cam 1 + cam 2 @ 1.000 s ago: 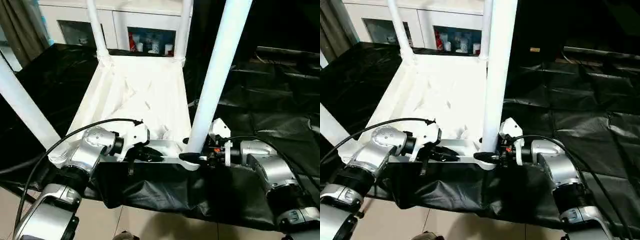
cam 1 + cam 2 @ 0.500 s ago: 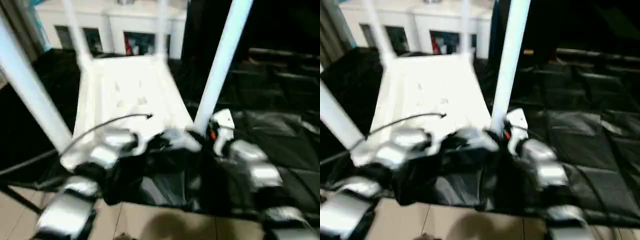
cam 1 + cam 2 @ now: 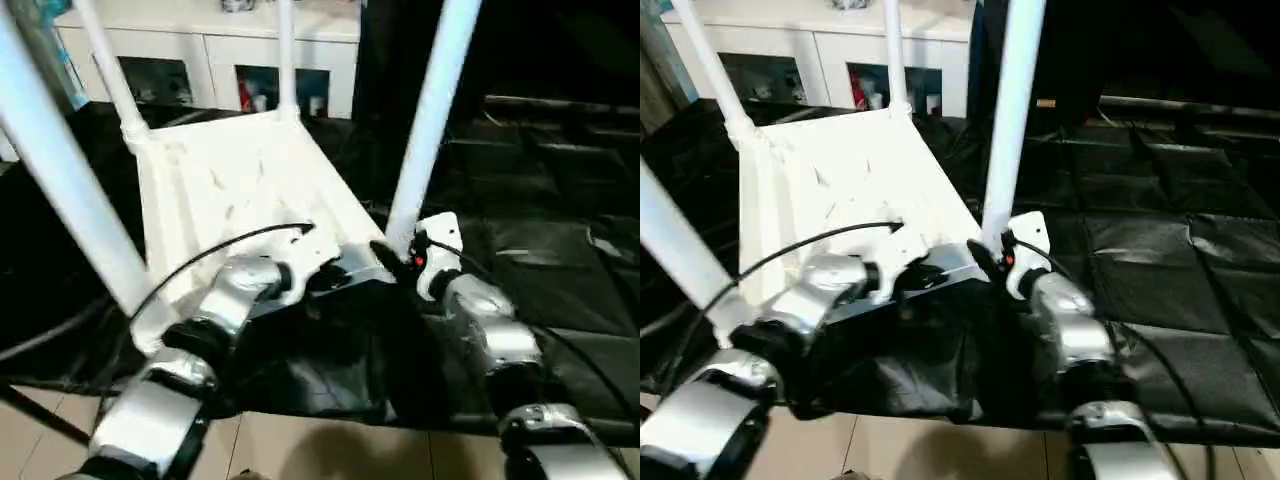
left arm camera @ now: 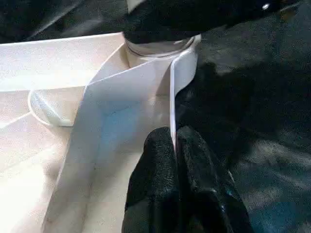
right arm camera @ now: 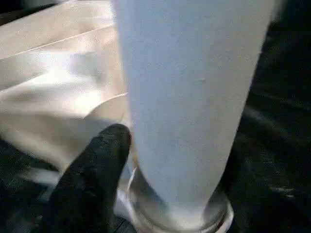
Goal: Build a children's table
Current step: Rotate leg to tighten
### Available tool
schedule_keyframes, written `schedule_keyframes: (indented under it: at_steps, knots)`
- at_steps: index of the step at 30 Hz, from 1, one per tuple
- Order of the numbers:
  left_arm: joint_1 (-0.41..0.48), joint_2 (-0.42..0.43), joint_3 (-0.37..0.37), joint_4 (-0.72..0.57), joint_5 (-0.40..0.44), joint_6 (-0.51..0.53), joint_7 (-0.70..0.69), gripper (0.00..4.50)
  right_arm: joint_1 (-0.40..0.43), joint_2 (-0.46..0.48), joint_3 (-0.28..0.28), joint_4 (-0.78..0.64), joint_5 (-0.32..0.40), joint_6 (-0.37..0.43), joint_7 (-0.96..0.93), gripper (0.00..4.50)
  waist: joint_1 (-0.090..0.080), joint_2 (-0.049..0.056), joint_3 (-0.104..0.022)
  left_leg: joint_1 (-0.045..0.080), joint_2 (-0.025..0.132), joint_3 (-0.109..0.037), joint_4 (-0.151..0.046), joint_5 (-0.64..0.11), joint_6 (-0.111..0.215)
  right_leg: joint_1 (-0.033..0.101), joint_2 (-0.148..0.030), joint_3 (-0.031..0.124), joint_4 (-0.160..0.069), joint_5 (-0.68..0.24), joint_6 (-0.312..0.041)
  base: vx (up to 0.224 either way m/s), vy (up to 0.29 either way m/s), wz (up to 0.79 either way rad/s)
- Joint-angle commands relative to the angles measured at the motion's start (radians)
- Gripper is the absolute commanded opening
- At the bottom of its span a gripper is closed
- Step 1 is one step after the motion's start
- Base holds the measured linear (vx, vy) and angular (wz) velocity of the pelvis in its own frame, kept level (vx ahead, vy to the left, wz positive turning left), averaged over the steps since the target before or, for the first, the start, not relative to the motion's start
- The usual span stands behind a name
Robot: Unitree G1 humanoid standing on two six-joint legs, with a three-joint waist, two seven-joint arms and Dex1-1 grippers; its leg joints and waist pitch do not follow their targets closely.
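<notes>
Here the white children's table (image 3: 240,180) lies upside down on the black-draped counter (image 3: 560,250), four legs up; left gripper (image 4: 174,145) jaws pinch its rim, right gripper (image 3: 388,256) jaws straddle the near leg (image 3: 425,130).

G1 arms: silver w/ black parts

Silver forearms, black joint bands, white wrist housings; thin black cable loops over left arm (image 3: 215,320); red mark on right wrist (image 3: 432,262); black textured fingers (image 4: 165,179).
</notes>
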Motion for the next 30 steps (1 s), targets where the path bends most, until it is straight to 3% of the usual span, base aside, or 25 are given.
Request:
schedule_keyframes:
  at_steps: [1,2,3,5,6,7,8,13,16,19,20,25,27,30]
  knots:
    - [0.022,-0.004,-0.009,-0.04,-0.038,-0.053,-0.089,0.0,0.021,0.003,0.116,-0.036,0.029,0.034,0.201,3.16,0.006,-0.01,-0.051,0.007,0.085,-0.053,-0.076,-0.299,0.033,0.034,-0.1,0.065,-0.086,-0.391,-0.169,0.0,0.0,0.0]
    - [0.029,0.006,-0.011,-0.049,-0.044,-0.054,-0.117,0.0,0.027,-0.015,0.126,-0.049,0.032,0.037,0.241,3.16,0.012,-0.015,-0.053,0.008,0.086,-0.05,-0.074,-0.271,0.043,0.035,-0.099,0.064,-0.084,-0.384,-0.167,0.0,0.0,0.0]
    - [0.04,0.022,-0.013,-0.065,-0.054,-0.054,-0.16,0.0,0.036,-0.042,0.139,-0.069,0.038,0.046,0.301,3.16,0.015,-0.011,-0.054,0.01,0.09,-0.048,-0.074,-0.253,0.045,0.03,-0.096,0.064,-0.08,-0.367,-0.175,0.0,0.0,0.0]
    - [0.055,0.046,-0.018,-0.094,-0.069,-0.055,-0.217,0.0,0.049,-0.08,0.16,-0.097,0.044,0.061,0.377,3.16,0.018,-0.009,-0.057,0.006,0.093,-0.048,-0.073,-0.229,0.044,0.034,-0.094,0.062,-0.071,-0.319,-0.191,0.0,0.0,0.0]
    - [0.057,0.05,-0.019,-0.099,-0.071,-0.056,-0.226,0.0,0.052,-0.086,0.163,-0.101,0.045,0.063,0.388,3.16,0.02,-0.021,-0.057,0.006,0.093,-0.047,-0.073,-0.214,0.05,0.033,-0.094,0.062,-0.064,-0.293,-0.202,0.0,0.0,0.0]
    - [0.062,0.057,-0.02,-0.107,-0.077,-0.052,-0.244,0.0,0.056,-0.096,0.169,-0.109,0.045,0.067,0.408,3.16,0.021,-0.018,-0.058,0.006,0.094,-0.046,-0.072,-0.207,0.051,0.032,-0.094,0.062,-0.064,-0.283,-0.206,0.0,0.0,0.0]
    - [0.077,0.081,-0.023,-0.14,-0.098,-0.037,-0.308,0.0,0.07,-0.131,0.186,-0.139,0.051,0.08,0.479,3.16,0.022,-0.022,-0.058,0.007,0.093,-0.044,-0.072,-0.198,0.052,0.032,-0.093,0.061,-0.064,-0.27,-0.211,0.0,0.0,0.0]
    - [0.102,0.128,-0.037,-0.19,-0.125,-0.006,-0.423,0.0,0.071,-0.186,0.204,-0.168,0.073,0.116,0.6,3.16,0.032,-0.013,-0.064,0.009,0.096,-0.041,-0.067,-0.141,0.069,0.032,-0.092,0.062,-0.044,-0.144,-0.248,0.0,0.0,0.0]
    - [0.108,0.131,-0.039,-0.2,-0.127,0.0,-0.443,0.0,0.067,-0.199,0.217,-0.18,0.08,0.141,0.639,3.16,0.036,-0.015,-0.066,0.008,0.094,-0.039,-0.063,-0.115,0.082,0.033,-0.09,0.061,-0.036,-0.083,-0.266,0.0,0.0,0.0]
    - [0.111,0.126,-0.036,-0.211,-0.125,0.005,-0.443,0.0,0.067,-0.206,0.224,-0.19,0.08,0.155,0.664,3.16,0.037,-0.017,-0.065,0.006,0.094,-0.039,-0.061,-0.127,0.074,0.033,-0.093,0.061,-0.038,-0.106,-0.264,0.0,0.0,0.0]
    - [0.113,0.126,-0.036,-0.219,-0.127,0.009,-0.441,0.0,0.069,-0.209,0.226,-0.196,0.085,0.164,0.669,2.91,0.039,-0.017,-0.065,0.005,0.094,-0.04,-0.06,-0.134,0.069,0.033,-0.094,0.061,-0.039,-0.124,-0.26,0.0,0.0,0.0]
    - [0.117,0.126,-0.034,-0.235,-0.129,0.018,-0.431,0.0,0.079,-0.212,0.233,-0.21,0.096,0.183,0.683,2.56,0.042,-0.021,-0.06,0.001,0.093,-0.042,-0.06,-0.166,0.051,0.03,-0.095,0.063,-0.046,-0.211,-0.235,0.0,0.0,0.0]
    - [0.117,0.126,-0.027,-0.236,-0.123,0.02,-0.409,0.0,0.09,-0.208,0.237,-0.216,0.096,0.187,0.676,2.49,0.043,-0.018,-0.058,0.003,0.093,-0.044,-0.061,-0.196,0.036,0.028,-0.097,0.064,-0.052,-0.27,-0.217,0.0,0.0,0.0]
    - [0.114,0.12,-0.018,-0.227,-0.114,0.017,-0.371,0.0,0.099,-0.189,0.226,-0.208,0.094,0.184,0.64,2.46,0.043,-0.019,-0.059,0.005,0.094,-0.045,-0.062,-0.199,0.028,0.026,-0.095,0.065,-0.053,-0.281,-0.204,0.0,0.0,0.0]
